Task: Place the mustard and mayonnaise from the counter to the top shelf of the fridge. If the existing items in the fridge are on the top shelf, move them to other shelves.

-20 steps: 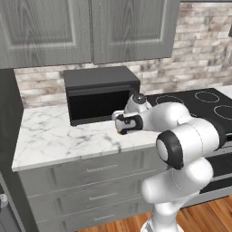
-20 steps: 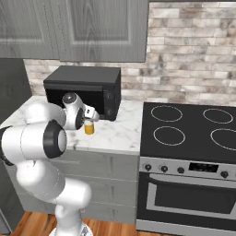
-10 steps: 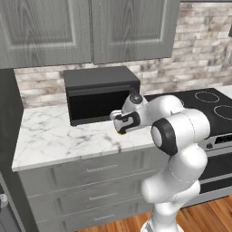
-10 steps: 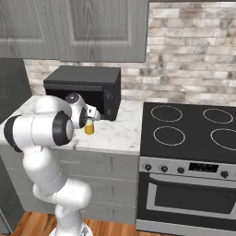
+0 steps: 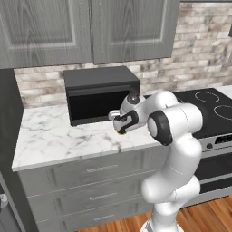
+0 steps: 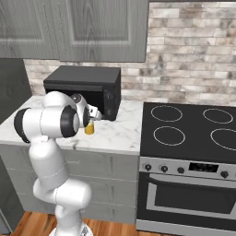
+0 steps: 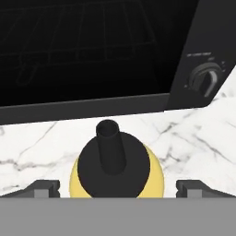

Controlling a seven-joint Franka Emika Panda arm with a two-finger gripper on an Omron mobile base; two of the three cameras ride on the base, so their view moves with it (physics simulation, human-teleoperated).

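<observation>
- You won't find any readable text here.
- The microwave (image 7: 83, 50) has small print above its knob (image 7: 205, 79), way too blurry to make out.

The microwave (image 7: 115, 55) blocks just behind the mustard (image 7: 116, 171) (upright); bare counter (image 7: 193, 143) flanks it.

The mustard (image 5: 120, 131) is mostly hidden behind the gripper (image 5: 118, 123) in the left base view; the microwave (image 7: 110, 50) is cut off by the hand view's edges
</observation>
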